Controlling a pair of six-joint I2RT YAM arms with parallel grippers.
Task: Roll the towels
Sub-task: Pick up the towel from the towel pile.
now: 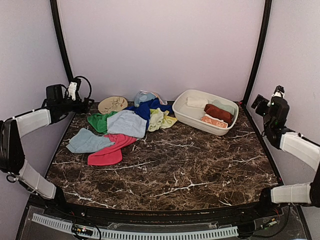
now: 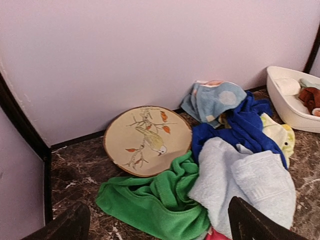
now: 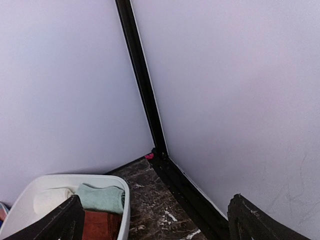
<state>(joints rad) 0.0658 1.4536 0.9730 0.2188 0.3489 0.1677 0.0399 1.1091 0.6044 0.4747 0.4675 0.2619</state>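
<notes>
Loose towels lie heaped at the back left of the table: green (image 1: 100, 121), pale blue (image 1: 126, 123), pink-red (image 1: 107, 152), royal blue (image 1: 148, 107) and lime-yellow (image 1: 160, 120). Rolled towels, white (image 1: 196, 102) and rust-brown (image 1: 218, 112) among them, sit in the white basin (image 1: 196, 120). My left gripper (image 1: 86, 103) hangs open at the far left edge, above and left of the heap. In the left wrist view it (image 2: 160, 215) frames the green towel (image 2: 155, 200) and the pale blue one (image 2: 245, 185). My right gripper (image 1: 258, 102) is open near the back right corner, holding nothing.
A round tan disc with a bird picture (image 1: 113, 104) leans at the back wall beside the heap. The right wrist view shows the basin's rim (image 3: 125, 200), the black corner post (image 3: 142, 90) and bare marble. Walls close the table on three sides.
</notes>
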